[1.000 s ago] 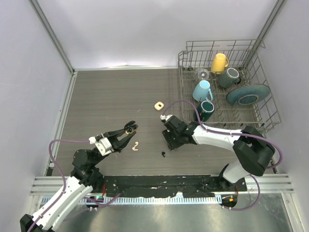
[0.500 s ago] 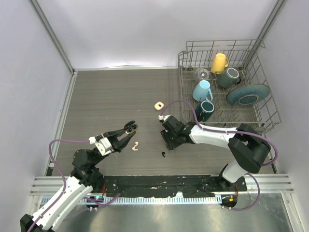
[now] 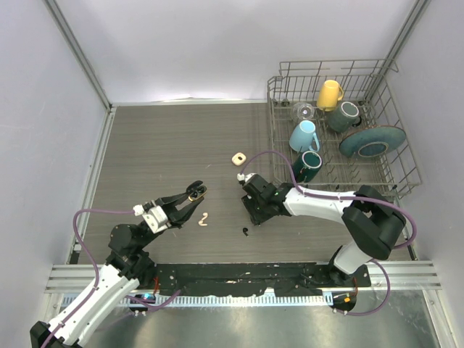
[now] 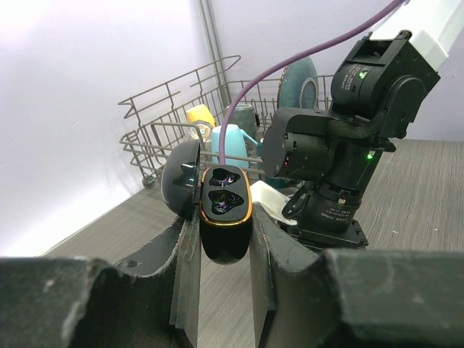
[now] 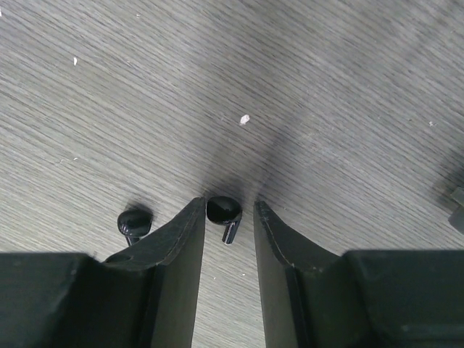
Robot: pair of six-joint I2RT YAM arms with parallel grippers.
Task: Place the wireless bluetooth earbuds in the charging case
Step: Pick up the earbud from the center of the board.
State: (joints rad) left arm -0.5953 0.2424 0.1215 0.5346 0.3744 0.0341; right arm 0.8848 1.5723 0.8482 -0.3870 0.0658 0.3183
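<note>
The left tool [image 4: 225,221] clamps the open charging case [image 4: 225,199] aloft, its two sockets exposed and seemingly empty, apparently ready to receive an earbud. The right tool [image 5: 228,207] stands low on the bench [image 3: 167,145], jaws parted either side of a black earbud [image 5: 222,210] without yet pinching it. A second black earbud [image 5: 134,221] lies just beside. A beige S-shaped item [image 3: 204,219] rests near the left tool. The grey wood-grain bench sits between pale lilac panels [image 3: 217,43], with a dish rack [image 3: 395,163] at the far right.
</note>
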